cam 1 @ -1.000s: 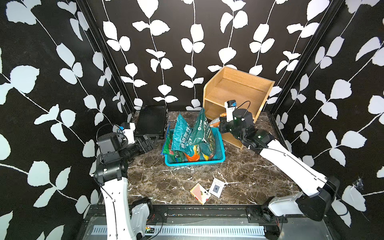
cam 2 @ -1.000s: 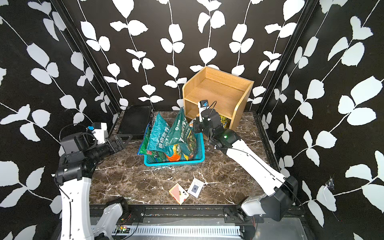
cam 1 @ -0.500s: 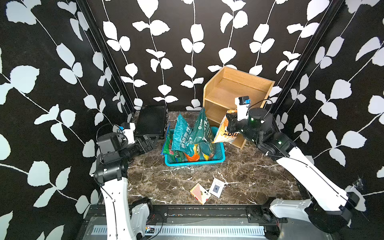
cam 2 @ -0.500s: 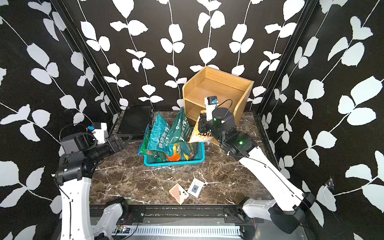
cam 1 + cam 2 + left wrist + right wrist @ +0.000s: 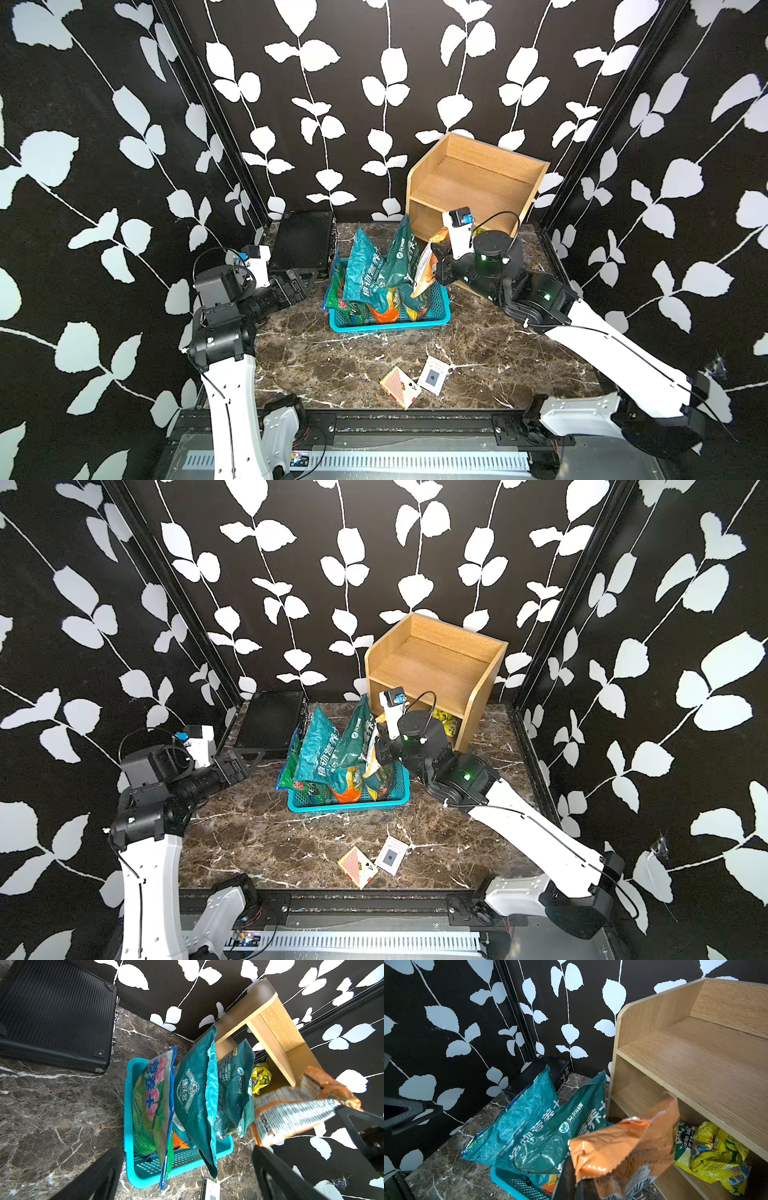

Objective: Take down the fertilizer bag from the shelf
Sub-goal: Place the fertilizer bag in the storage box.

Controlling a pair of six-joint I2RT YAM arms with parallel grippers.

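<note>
Right gripper (image 5: 439, 261) clamped tight on the top edge of the orange fertilizer bag (image 5: 424, 270). A second ago it was reaching into the middle tier of the shelf (image 5: 473, 183). Now the bag is clear of the shelf and hangs over the shelf-side end of the turquoise basket (image 5: 390, 326). Removal looks done; set-down remains. Left gripper (image 5: 303, 279) spread wide, empty, well apart. Yellow bag (image 5: 716, 1147) lies in the middle tier.
</note>
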